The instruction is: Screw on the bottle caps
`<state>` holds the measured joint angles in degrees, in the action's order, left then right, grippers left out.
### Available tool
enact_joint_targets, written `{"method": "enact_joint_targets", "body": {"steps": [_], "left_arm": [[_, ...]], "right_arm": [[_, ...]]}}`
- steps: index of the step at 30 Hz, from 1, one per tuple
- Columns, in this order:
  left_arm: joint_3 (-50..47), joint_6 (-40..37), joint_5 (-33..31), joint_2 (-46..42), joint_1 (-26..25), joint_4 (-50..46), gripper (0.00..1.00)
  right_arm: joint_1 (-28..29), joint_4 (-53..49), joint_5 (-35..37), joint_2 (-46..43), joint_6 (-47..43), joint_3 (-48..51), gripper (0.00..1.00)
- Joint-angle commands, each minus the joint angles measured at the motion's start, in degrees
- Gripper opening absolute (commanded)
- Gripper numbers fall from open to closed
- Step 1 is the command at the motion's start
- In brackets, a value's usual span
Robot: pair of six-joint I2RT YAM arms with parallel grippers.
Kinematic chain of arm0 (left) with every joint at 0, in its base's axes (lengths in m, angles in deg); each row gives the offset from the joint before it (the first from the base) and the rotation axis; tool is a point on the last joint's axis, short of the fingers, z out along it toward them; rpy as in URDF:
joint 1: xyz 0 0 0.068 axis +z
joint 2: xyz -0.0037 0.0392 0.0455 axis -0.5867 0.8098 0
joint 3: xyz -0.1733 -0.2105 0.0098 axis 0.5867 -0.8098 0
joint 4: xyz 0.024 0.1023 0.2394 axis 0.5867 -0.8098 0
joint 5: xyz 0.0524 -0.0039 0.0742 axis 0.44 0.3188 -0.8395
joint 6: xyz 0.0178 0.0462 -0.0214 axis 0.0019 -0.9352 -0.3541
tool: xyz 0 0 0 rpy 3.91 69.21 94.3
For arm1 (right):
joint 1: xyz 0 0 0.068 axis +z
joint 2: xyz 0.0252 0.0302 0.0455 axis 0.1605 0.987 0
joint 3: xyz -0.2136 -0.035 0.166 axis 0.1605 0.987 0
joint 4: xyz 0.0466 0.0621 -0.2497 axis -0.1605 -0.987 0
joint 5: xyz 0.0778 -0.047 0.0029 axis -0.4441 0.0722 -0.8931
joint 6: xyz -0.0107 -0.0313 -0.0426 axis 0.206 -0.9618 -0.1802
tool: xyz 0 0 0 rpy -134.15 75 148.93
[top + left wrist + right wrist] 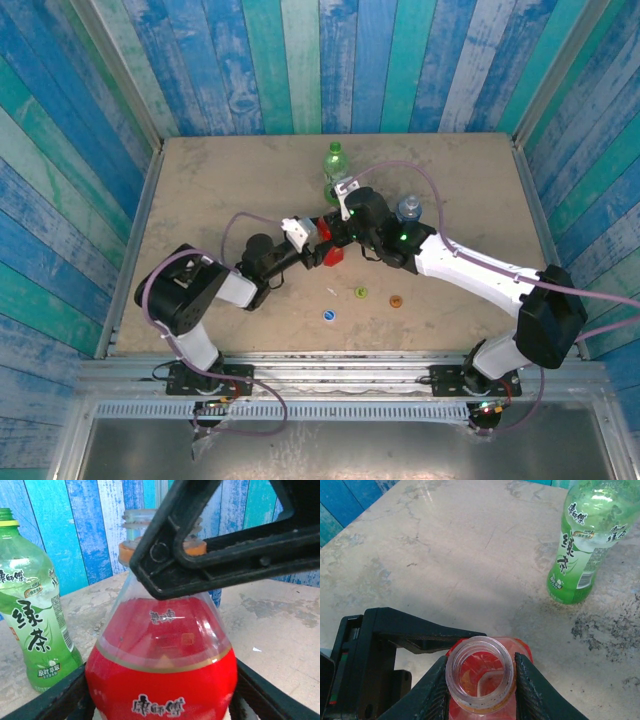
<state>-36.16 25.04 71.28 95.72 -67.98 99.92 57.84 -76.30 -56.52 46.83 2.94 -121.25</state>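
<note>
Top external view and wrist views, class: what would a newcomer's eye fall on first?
The uncapped red bottle mid-table, pinched at its open neck by the right tool while the left tool is still closing around its body. Behind it stands the green tea bottle; nearer the arm bases a blue cap, a yellow-green cap and an orange cap lie loose.

Tall bottle (335,160) is standing at the back of the table (200,200). Before it, middle bottle (331,256) is sitting between left gripper (160,700) and right gripper (480,677). Short bottle (408,208) is standing to its right. Caps (361,292) are lying in front.
</note>
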Motion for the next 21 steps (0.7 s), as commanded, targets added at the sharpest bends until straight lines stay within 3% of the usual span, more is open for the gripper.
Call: {"method": "enact_joint_targets", "body": {"steps": [1,13,21], "left_arm": [[1.49,0.21,1.96,2.38,-0.47,1.22,0.63],[3.16,1.20,3.35,3.56,-0.51,0.80,0.61],[3.25,1.19,4.32,3.43,-0.47,0.63,0.45]], "right_arm": [[0.00,-2.31,-1.85,0.76,1.25,0.59,0.26],[-0.02,-2.31,-2.49,1.83,1.61,0.37,0.27],[-0.04,-2.31,-2.51,1.66,1.70,0.36,0.27]]}}
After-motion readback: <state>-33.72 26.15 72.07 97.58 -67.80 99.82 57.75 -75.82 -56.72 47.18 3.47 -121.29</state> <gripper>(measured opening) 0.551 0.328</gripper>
